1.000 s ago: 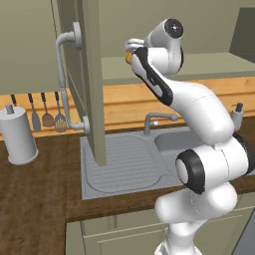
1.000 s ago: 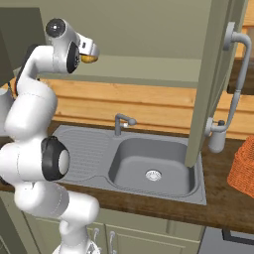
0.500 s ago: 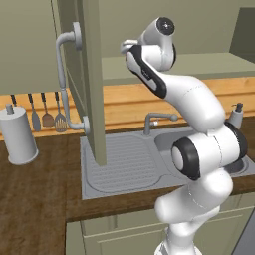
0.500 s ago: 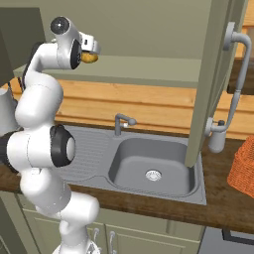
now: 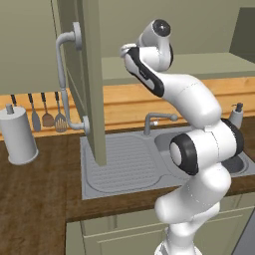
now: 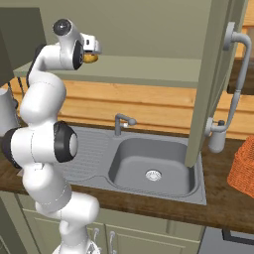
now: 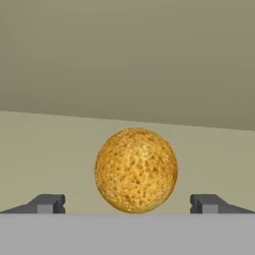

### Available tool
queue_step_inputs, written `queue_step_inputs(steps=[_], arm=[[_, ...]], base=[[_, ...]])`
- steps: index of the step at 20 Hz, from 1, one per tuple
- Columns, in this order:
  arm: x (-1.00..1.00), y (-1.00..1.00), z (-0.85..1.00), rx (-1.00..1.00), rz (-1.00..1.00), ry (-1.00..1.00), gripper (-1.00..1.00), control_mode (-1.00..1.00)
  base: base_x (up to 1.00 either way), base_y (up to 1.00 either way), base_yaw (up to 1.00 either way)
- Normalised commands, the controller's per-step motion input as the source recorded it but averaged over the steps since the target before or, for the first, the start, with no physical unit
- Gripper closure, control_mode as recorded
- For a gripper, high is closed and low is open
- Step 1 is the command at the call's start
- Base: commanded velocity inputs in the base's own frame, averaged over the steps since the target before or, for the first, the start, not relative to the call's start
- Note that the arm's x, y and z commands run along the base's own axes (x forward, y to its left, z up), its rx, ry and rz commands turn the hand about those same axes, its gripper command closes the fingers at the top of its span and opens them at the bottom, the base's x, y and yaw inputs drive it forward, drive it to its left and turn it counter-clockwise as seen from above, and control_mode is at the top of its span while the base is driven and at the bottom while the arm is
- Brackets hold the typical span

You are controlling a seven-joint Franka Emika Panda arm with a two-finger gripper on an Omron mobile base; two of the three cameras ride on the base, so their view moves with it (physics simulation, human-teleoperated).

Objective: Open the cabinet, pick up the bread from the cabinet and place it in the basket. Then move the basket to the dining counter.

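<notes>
The bread [image 7: 135,169], a round golden-brown bun, sits on the floor of the open cabinet [image 6: 149,69]. In the hand view it lies straight ahead, between and just beyond my two fingertips [image 7: 47,203]. My gripper [image 7: 128,205] is open, level with the bun, and holds nothing. From the right base view, the gripper [image 6: 92,47] is inside the cabinet with the bread [image 6: 90,58] at its tip. The gripper [image 5: 127,50] also reaches into the cabinet in the left base view. The orange basket [image 6: 243,166] stands on the counter at far right. The dining counter is out of view.
Two cabinet doors stand open, one on the left [image 5: 94,74] and one on the right [image 6: 213,84], each with a long bar handle [image 6: 235,74]. Below are a grey sink [image 6: 154,163] with faucet [image 6: 121,121], a paper towel roll [image 5: 20,134], hanging utensils [image 5: 47,114] and a soap dispenser [image 5: 236,117].
The arm has straightened upward and its elbow has swung in, carrying the hand a little closer to the bread. The gripper stays open and the bread has not moved.
</notes>
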Motion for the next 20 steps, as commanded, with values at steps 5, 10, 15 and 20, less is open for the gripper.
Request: queue_step_inputs(steps=[5, 10, 15, 20], arm=[[0.01, 0.0, -0.08, -0.08, 0.01, 0.0, -1.0, -1.0], [0.17, 0.0, -0.08, -0.05, 0.0, 0.0, -1.0, -1.0], [0.4, 0.0, 0.0, -0.01, 0.0, 0.0, -1.0, -1.0], [0.4, 0.0, 0.0, 0.0, 0.0, 0.0, -1.0, -1.0]], base=[[0.0, 0.0, 0.0], [0.0, 0.0, 0.0], [0.0, 0.0, 0.0], [0.0, 0.0, 0.0]])
